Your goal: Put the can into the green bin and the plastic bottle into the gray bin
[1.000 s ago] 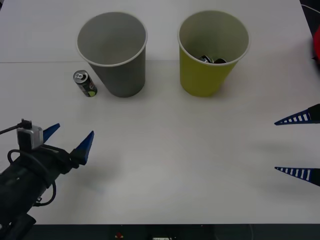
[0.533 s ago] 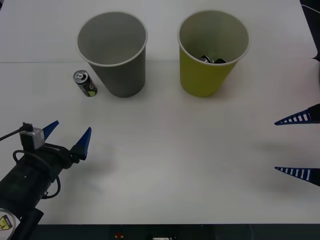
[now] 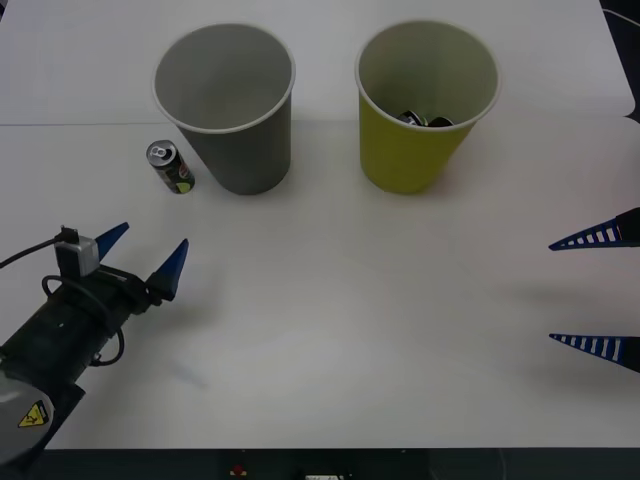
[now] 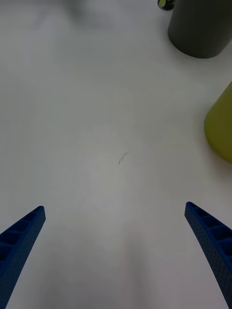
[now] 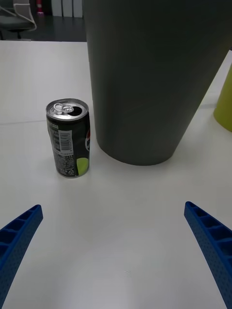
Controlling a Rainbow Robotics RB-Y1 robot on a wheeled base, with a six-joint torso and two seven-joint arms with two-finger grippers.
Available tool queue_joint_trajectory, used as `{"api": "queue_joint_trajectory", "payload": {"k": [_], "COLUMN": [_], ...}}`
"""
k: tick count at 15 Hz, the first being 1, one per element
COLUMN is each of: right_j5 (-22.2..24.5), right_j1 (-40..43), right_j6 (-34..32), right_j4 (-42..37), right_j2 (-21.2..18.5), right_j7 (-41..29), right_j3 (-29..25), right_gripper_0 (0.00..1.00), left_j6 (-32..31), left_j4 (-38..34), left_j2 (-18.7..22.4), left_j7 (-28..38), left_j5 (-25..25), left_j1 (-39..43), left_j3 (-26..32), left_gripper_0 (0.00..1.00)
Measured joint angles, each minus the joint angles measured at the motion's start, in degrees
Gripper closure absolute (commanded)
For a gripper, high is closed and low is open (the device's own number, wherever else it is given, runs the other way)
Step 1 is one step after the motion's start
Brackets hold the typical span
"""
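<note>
Beside the large gray cup-shaped bin (image 3: 226, 105), one small black drink can (image 3: 170, 166) is standing upright; both grippers' blue fingers (image 3: 170, 268) are gaping open, empty.

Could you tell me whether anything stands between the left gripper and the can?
Nothing visible does. The left gripper, open, faces the can across bare table. The gray bin stands close beside the can, not in front of it. The right gripper waits open at the table's right edge.
</note>
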Motion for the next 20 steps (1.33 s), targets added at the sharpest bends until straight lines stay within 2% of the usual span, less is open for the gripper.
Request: {"api": "queue_joint_trajectory", "payload": {"k": [3,10,14,20], "right_j5": [0.0,0.0,0.0,0.0], "right_j1": [0.0,0.0,0.0,0.0], "right_j6": [0.0,0.0,0.0,0.0], "right_j4": [0.0,0.0,0.0,0.0], "right_j2": [0.0,0.0,0.0,0.0], "right_j7": [0.0,0.0,0.0,0.0], "right_j3": [0.0,0.0,0.0,0.0], "right_gripper_0": [0.00,0.00,0.00,0.00], "left_j6": [-0.7,-0.8,-0.9,-1.0], "left_j4": [5.6,20.1,26.4,32.1], "left_j2": [-2.0,-8.7,-11.6,-14.9], "left_j7": [4.7,4.9,4.9,4.9], "left_j5": [-5.6,-12.1,-13.7,-13.4], "left_j1": [-2.9,-10.6,-13.9,-17.5], "left_j3": [0.0,-0.1,0.0,0.0], "left_gripper_0": [0.00,0.00,0.00,0.00]}}
